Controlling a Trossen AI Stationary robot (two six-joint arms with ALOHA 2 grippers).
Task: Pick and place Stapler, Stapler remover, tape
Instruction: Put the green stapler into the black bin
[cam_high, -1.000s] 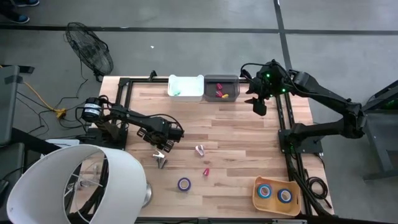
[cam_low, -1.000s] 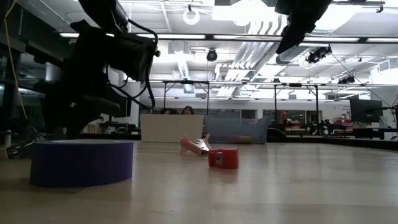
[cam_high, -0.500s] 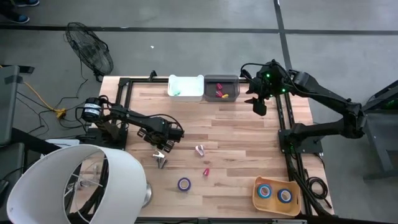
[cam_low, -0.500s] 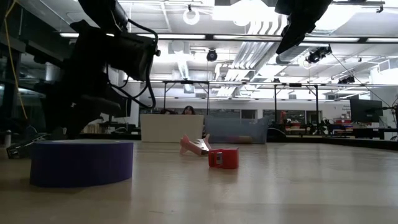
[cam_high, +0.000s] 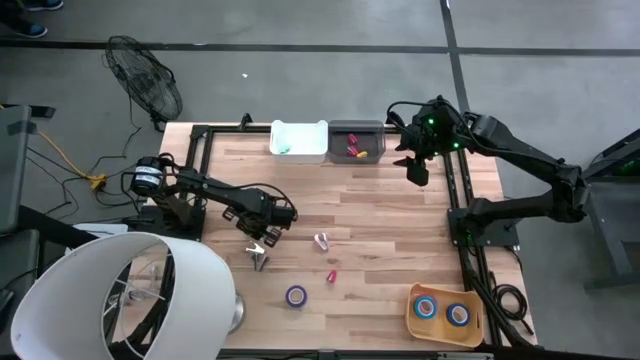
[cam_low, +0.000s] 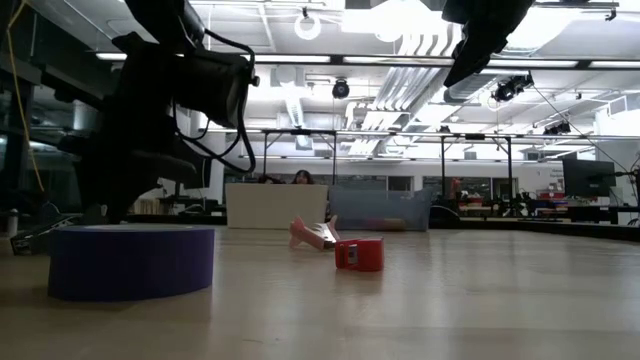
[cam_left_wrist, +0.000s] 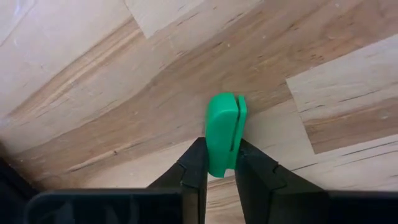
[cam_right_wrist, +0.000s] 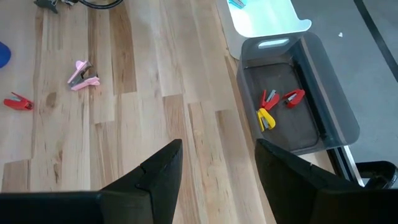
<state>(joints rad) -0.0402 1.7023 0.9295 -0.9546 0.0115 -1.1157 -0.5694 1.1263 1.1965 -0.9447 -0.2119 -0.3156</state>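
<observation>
Wrist view: left pincer (cam_left_wrist: 221, 163) grips green stapler (cam_left_wrist: 224, 132) (unlabelled).

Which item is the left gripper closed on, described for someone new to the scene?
Start at the wooden table and follow the left arm to the left gripper. Clamped between its fingers is a small green clip, standing on edge just above the boards; the loose pieces nearby are pink, red or purple.

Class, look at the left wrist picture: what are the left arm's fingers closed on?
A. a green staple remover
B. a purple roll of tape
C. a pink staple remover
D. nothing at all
A: in the left wrist view the left gripper has its fingers pressed against both sides of the green staple remover on the wooden table.
</observation>
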